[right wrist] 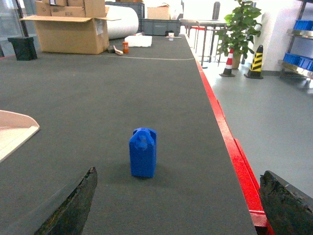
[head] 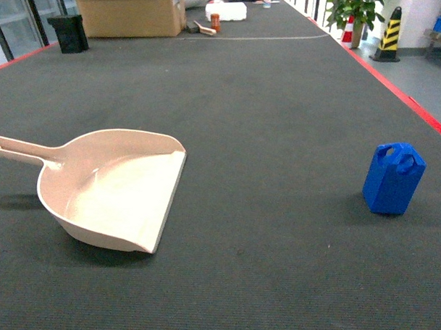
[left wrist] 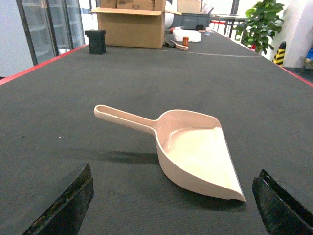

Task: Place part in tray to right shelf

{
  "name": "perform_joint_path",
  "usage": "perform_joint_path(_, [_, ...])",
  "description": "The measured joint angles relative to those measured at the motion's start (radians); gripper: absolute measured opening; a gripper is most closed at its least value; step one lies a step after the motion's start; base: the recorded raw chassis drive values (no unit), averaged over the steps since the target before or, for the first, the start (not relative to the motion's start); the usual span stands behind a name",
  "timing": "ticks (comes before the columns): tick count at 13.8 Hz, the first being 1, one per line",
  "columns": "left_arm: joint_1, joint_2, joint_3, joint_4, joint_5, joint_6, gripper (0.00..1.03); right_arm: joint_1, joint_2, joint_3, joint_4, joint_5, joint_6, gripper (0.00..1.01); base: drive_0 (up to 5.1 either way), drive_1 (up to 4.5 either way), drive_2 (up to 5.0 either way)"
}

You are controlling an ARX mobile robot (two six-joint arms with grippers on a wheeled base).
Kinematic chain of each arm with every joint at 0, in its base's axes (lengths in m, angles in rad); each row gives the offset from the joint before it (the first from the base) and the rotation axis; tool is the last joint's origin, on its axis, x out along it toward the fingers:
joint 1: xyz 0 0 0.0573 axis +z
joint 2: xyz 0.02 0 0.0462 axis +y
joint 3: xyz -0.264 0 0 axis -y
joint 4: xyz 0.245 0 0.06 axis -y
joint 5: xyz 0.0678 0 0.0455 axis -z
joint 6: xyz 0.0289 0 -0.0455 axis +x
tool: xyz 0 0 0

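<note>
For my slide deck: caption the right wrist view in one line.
Open right gripper faces the upright blue part on the dark mat, with the beige tray's lip at left.

Left gripper jaws spread wide, right gripper jaws likewise

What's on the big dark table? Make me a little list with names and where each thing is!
blue part: standing upright on the dark mat, right side, alone
tray: beige scoop lying on the mat, left side, nothing in it
tray handle: points away to the left
left gripper: open, hovering in front of the tray, holding nothing
right gripper: open, facing the blue part, not touching it
far end: cardboard box, black bin
</note>
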State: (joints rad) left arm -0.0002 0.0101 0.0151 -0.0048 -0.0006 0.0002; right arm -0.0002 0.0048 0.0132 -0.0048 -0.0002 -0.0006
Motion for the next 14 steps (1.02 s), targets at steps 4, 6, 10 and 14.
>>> perform_joint_path(4, [0.000, 0.000, 0.000, 0.000, 0.000, 0.000, 0.98, 0.000, 0.000, 0.000, 0.000, 0.000, 0.000, 0.98, 0.0, 0.00, 0.0])
perform_joint_path(6, [0.000, 0.000, 0.000, 0.000, 0.000, 0.000, 0.98, 0.000, 0.000, 0.000, 0.000, 0.000, 0.000, 0.98, 0.0, 0.00, 0.0])
perform_joint_path(10, [0.000, 0.000, 0.000, 0.000, 0.000, 0.000, 0.98, 0.000, 0.000, 0.000, 0.000, 0.000, 0.000, 0.98, 0.0, 0.00, 0.0])
perform_joint_path(14, [0.000, 0.000, 0.000, 0.000, 0.000, 0.000, 0.98, 0.000, 0.000, 0.000, 0.000, 0.000, 0.000, 0.98, 0.0, 0.00, 0.0])
